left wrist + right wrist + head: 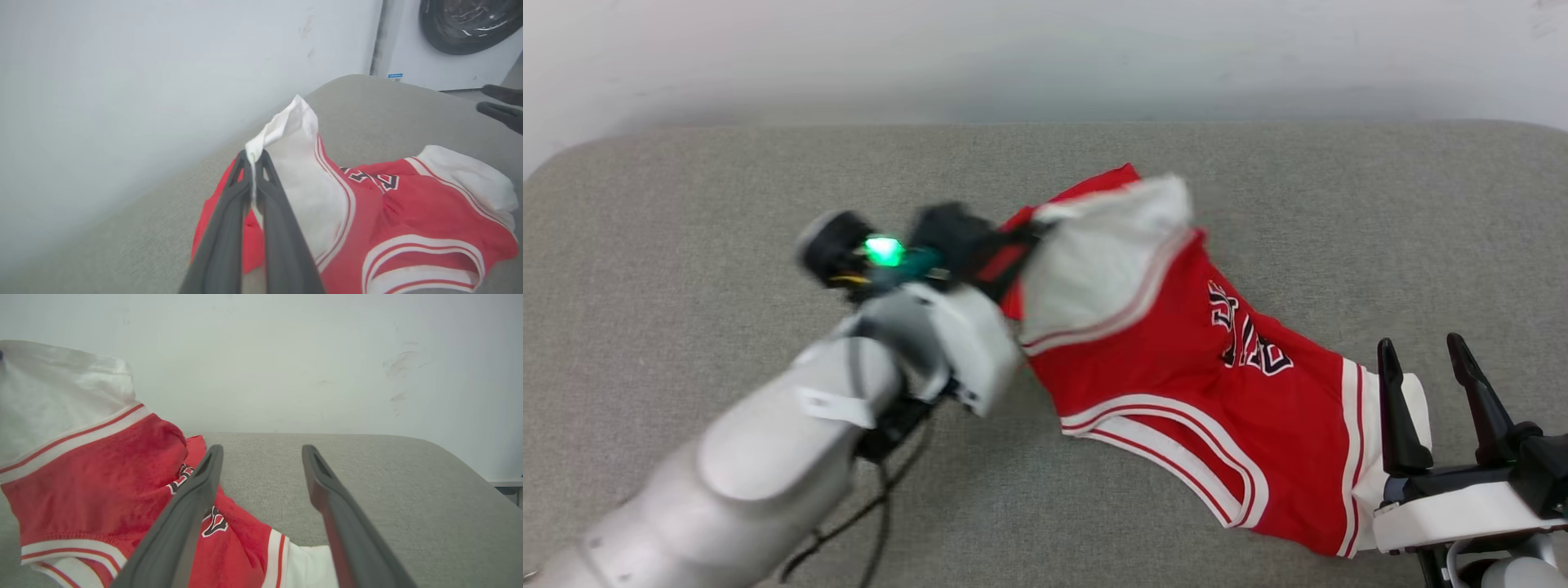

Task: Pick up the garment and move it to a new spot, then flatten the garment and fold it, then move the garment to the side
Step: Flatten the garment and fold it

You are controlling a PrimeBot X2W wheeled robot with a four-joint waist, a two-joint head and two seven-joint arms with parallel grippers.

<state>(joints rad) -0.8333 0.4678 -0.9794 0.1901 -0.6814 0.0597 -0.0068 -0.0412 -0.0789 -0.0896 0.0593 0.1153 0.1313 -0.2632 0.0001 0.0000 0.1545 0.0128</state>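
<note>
The garment [1176,359], a red jersey with white sleeves, striped trim and black lettering, lies crumpled across the middle of the grey padded table [686,204]. My left gripper [1021,237] is shut on one white sleeve [286,134] and holds it raised above the table, the cloth pinched between both fingers [233,204]. The garment [408,212] trails down from that sleeve onto the table. My right gripper [1425,359] stands open at the lower right, over the other white sleeve [1372,457], with nothing between its fingers [179,522]. The garment [94,477] is at the left of the right wrist view.
A pale wall [1045,57] runs along the table's far edge. A white washing machine [449,45] stands beyond the table's end. Bare grey table lies to the left [645,286] and to the far right [1421,220].
</note>
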